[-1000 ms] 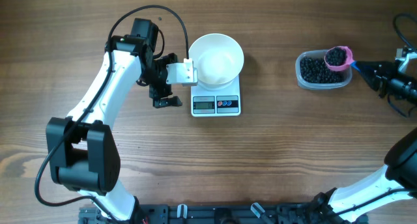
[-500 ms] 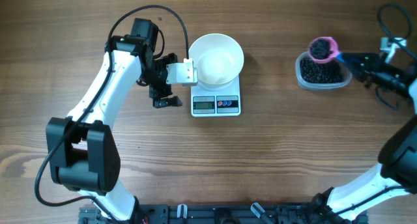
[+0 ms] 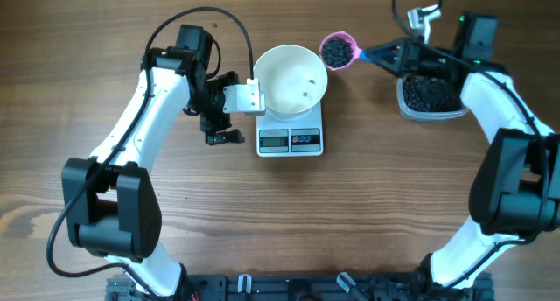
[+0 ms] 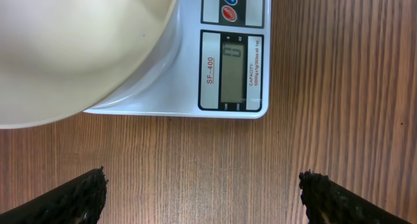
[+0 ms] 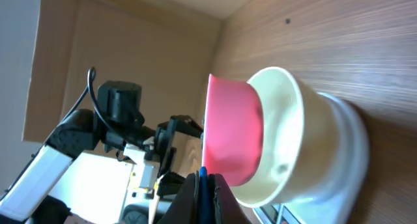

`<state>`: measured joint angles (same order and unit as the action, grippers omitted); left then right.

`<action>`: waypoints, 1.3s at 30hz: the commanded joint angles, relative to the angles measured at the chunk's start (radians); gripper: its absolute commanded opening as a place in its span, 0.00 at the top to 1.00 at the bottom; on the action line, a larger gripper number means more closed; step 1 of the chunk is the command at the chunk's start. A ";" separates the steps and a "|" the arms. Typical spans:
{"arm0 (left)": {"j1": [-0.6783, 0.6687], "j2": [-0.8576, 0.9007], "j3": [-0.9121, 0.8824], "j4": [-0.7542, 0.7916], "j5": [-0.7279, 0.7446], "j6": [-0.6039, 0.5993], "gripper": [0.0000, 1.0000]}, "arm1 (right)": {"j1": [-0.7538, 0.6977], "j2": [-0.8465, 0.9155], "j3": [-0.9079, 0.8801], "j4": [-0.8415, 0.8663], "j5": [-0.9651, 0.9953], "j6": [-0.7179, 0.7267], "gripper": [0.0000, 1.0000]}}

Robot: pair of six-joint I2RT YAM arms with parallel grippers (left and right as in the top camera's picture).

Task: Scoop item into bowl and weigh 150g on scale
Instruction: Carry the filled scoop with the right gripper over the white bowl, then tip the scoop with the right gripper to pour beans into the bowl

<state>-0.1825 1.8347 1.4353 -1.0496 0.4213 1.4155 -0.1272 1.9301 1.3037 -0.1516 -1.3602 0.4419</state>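
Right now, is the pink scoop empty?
No, the pink scoop is filled with tiny black beads.

Both arms are built of rounded white links joined by black cylindrical joints. The left arm [image 3: 144,108], at nine o'clock on the counter, trails a black cable [image 3: 210,10] arching over its wrist. It ends in a white block and black fingers [image 4: 78,196] with rough, grainy tips. The right arm [image 3: 494,100], at three o'clock, has a pale connector [image 3: 423,15] on a thin looped cable.
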 commanded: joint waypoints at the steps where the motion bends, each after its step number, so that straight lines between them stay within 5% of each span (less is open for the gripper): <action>1: -0.003 0.004 0.004 0.000 0.027 -0.006 0.00 | 0.066 0.010 0.007 0.058 -0.028 0.029 0.96; 15: -0.003 0.004 0.004 -0.001 0.027 -0.006 0.00 | 0.150 0.010 0.006 0.086 0.062 -0.088 0.96; 19: -0.003 0.004 0.004 -0.001 0.027 -0.006 0.00 | 0.160 0.010 0.007 0.066 0.086 -0.259 0.96; 30: -0.003 0.004 0.004 0.000 0.027 -0.006 0.00 | 0.200 0.002 0.072 -0.001 0.299 -0.289 0.96; 36: -0.003 0.004 0.004 -0.001 0.027 -0.006 0.00 | 0.277 -0.082 0.204 -0.438 0.620 -0.666 0.96; 39: -0.003 0.004 0.004 0.000 0.027 -0.006 0.00 | 0.297 -0.108 0.244 -0.502 0.658 -0.731 0.96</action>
<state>-0.1825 1.8347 1.4353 -1.0496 0.4213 1.4155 0.1585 1.8854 1.4929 -0.6514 -0.7696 -0.1734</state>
